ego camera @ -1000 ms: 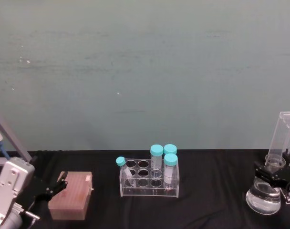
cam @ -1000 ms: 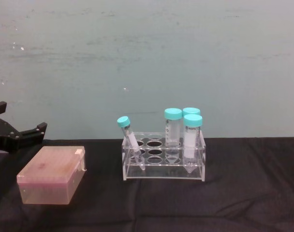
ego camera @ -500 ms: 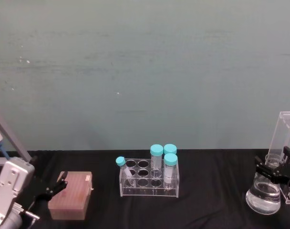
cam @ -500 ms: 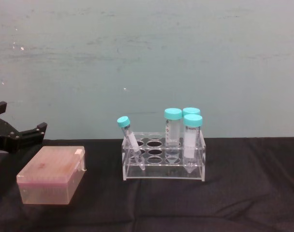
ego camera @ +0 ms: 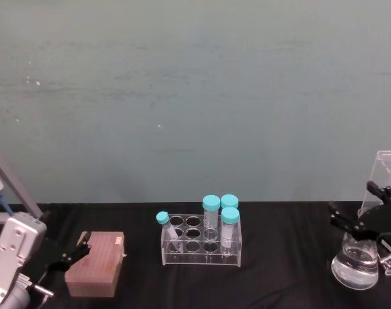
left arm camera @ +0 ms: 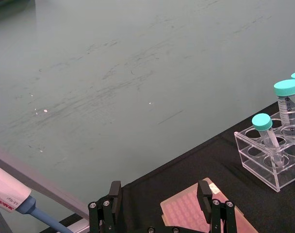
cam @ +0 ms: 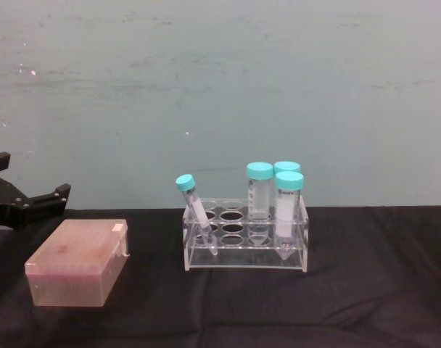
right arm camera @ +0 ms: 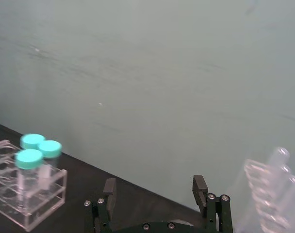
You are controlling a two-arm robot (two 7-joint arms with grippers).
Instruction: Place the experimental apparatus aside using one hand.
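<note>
Hovering above the conical flask (ego camera: 355, 262) at the table's far right, my right gripper (ego camera: 357, 212) has its jaws wide apart and holds nothing. The acrylic stand (ego camera: 383, 177) is just behind it. My left gripper (ego camera: 76, 250) rests open beside the pink box (ego camera: 96, 264).

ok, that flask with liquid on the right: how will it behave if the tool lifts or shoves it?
The flask looks like clear glass, so probably fragile and slippery. Its wide base holds liquid low down, so it likely resists tipping, but a shove could slosh it. The right tool hangs open just above its neck.
</note>
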